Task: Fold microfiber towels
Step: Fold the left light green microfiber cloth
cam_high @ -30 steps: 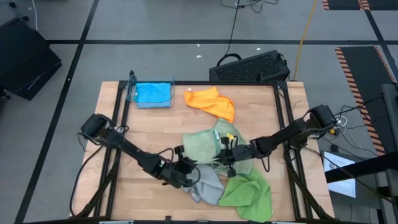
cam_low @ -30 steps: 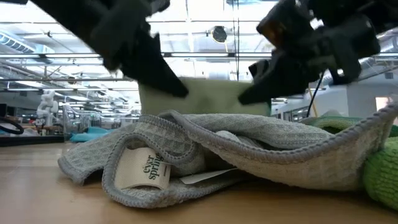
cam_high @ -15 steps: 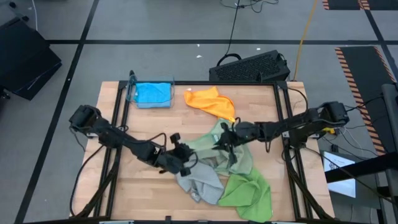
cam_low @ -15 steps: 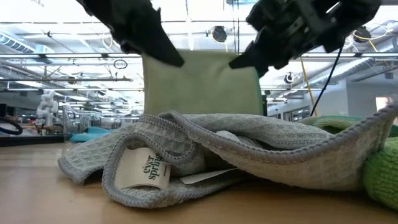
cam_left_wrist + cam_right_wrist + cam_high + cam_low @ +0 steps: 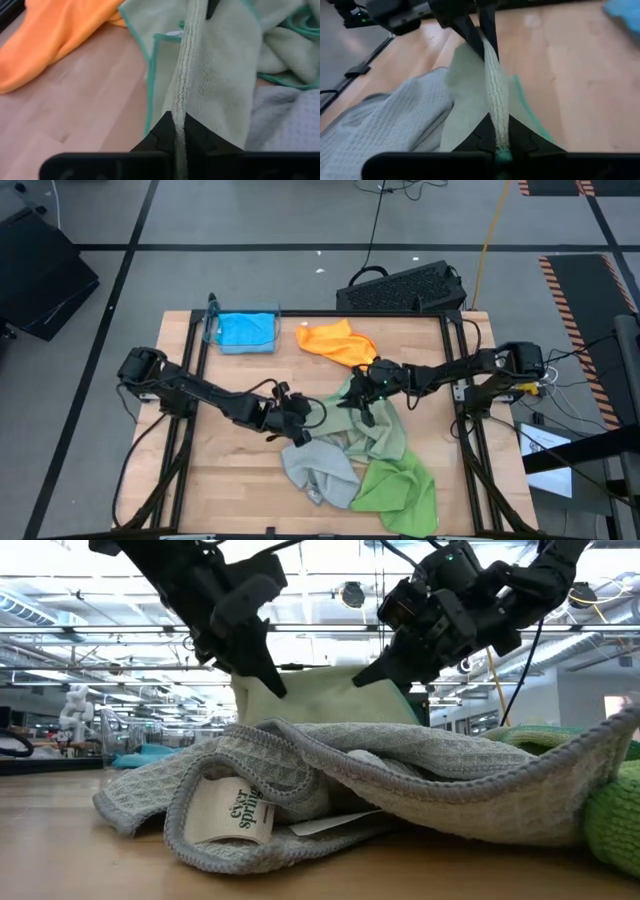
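My left tool and right tool are clamped on the sage green towel. I should keep its edge taut and level, laying it on clear counter.

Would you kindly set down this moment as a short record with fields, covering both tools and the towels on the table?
left tool: shut on one top corner of the pale sage green towel
right tool: shut on its other top corner
held towel: stretched between both tools, hanging above the pile
light grey towel: crumpled at the near edge of the table
bright green towel: crumpled beside the grey one
orange towel: loose, far side
bright blue towel: far left corner
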Controlling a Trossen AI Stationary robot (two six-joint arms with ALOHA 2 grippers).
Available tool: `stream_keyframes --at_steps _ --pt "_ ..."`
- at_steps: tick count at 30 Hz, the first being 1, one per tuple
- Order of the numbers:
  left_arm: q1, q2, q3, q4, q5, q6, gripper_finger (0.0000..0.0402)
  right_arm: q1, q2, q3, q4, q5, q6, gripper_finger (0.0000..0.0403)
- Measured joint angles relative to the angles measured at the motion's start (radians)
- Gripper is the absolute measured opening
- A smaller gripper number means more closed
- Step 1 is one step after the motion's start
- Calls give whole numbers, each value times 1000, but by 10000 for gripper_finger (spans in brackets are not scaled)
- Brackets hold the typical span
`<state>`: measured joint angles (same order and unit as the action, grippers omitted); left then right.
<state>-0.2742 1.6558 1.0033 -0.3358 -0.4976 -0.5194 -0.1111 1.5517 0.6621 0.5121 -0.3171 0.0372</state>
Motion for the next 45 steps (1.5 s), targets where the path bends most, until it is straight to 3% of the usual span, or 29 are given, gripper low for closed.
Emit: stream_keyframes --at_steps 5,11,15,18,25,32,36,42,45 --pt "30 0 -25 1 25 -11 14 -23 0 0 -11 8 -18 25" --pt "33 1 -58 -25 33 -60 83 -26 0 -2 -10 135 -47 99" --pt "43 -2 -65 -60 -21 -84 128 -10 -10 -2 42 51 -54 146" --pt "54 -29 -64 -53 -46 -89 151 34 -5 -2 83 32 -59 156" --pt "42 -119 -62 32 -98 -70 167 74 124 -1 216 55 -75 106" --pt "-31 -47 -110 125 -112 -45 168 34 262 7 228 59 -35 44" --pt "-36 10 -160 170 -137 -89 163 23 267 8 140 59 -24 20" --pt "19 46 -227 350 -137 48 132 21 249 7 103 57 -32 2" --pt "51 51 -264 336 -101 60 120 21 241 8 115 75 -31 4"
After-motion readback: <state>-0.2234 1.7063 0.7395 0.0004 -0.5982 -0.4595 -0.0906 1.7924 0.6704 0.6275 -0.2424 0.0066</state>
